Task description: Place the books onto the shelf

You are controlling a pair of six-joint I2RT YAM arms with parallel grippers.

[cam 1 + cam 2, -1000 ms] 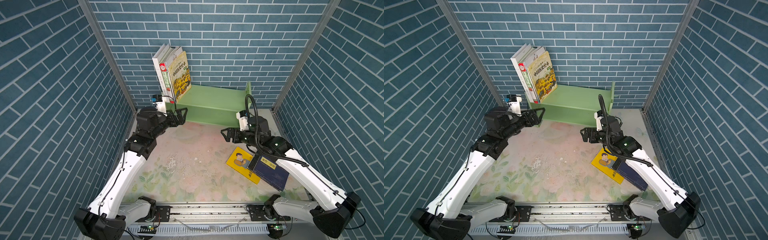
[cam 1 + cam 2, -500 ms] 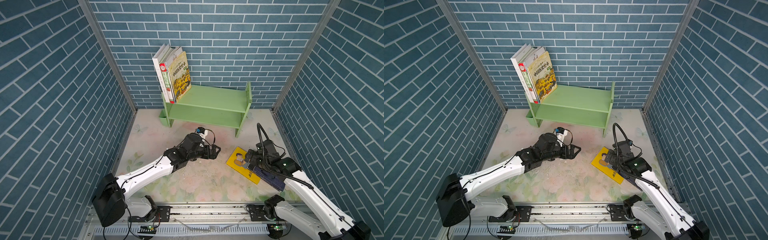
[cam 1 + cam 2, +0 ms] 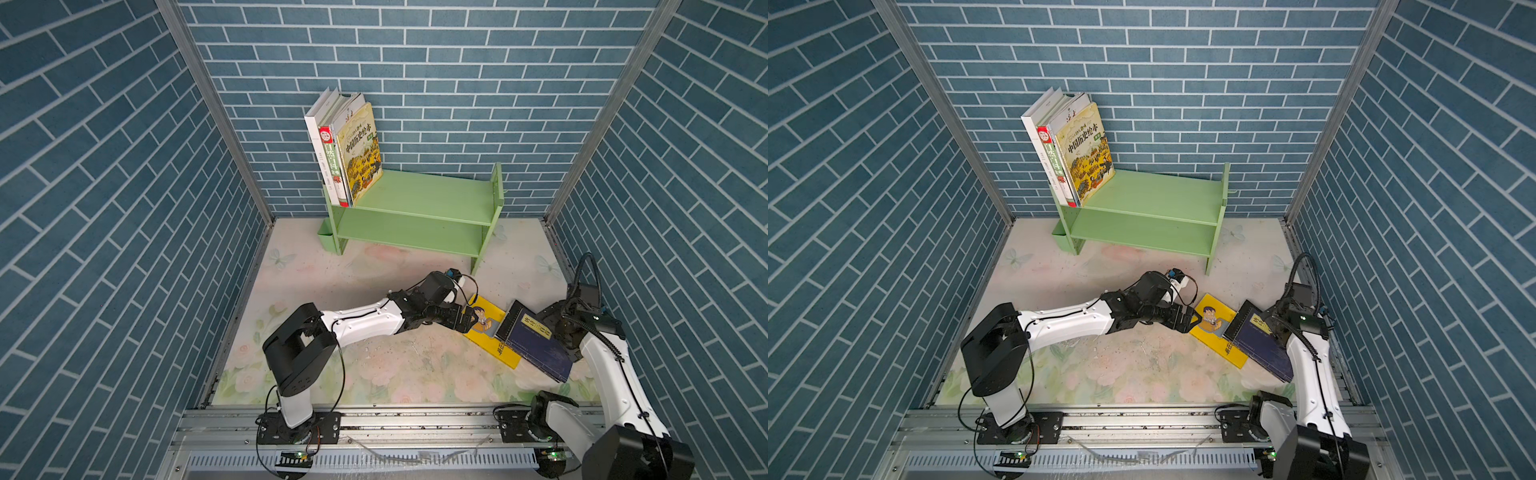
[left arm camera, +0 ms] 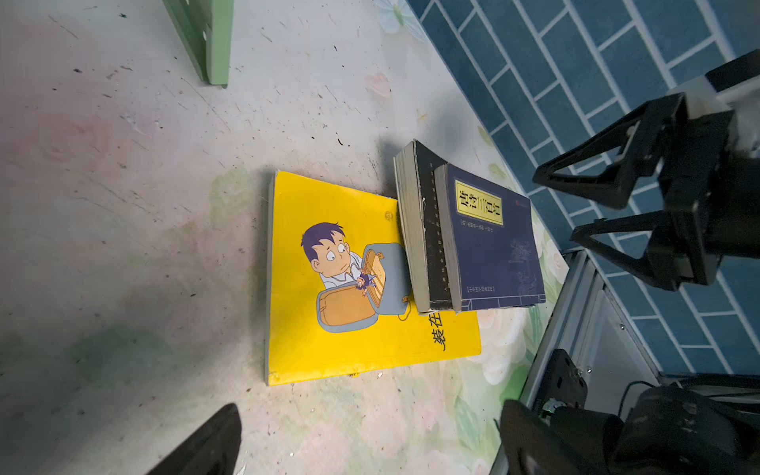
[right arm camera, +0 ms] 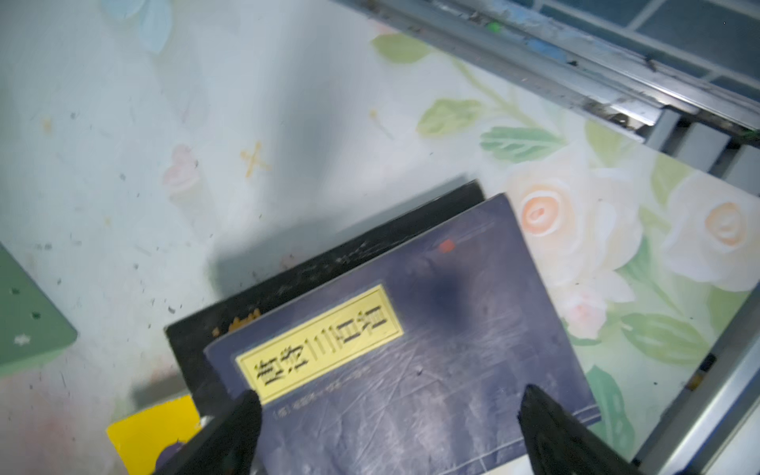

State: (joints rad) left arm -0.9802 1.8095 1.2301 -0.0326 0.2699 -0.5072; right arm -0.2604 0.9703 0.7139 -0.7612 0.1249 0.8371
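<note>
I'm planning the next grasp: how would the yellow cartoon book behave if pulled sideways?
The yellow book looks thin, so probably floppy and light. The black book, carrying the navy book, rests on one edge, so both would likely drag along or slide off.

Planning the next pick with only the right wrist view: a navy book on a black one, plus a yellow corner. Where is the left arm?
Observer: The left gripper sits at the edge of the bright yellow cartoon-man book, jaws open, empty.
Operator: Is that yellow book free?
Observer: No. The thick black book lies partly on it, with the navy yellow-labelled book on top.
Operator: Shelf space?
Observer: On the light green wooden two-tier shelf, the standing books take only the top tier's left end in both top views.
</note>
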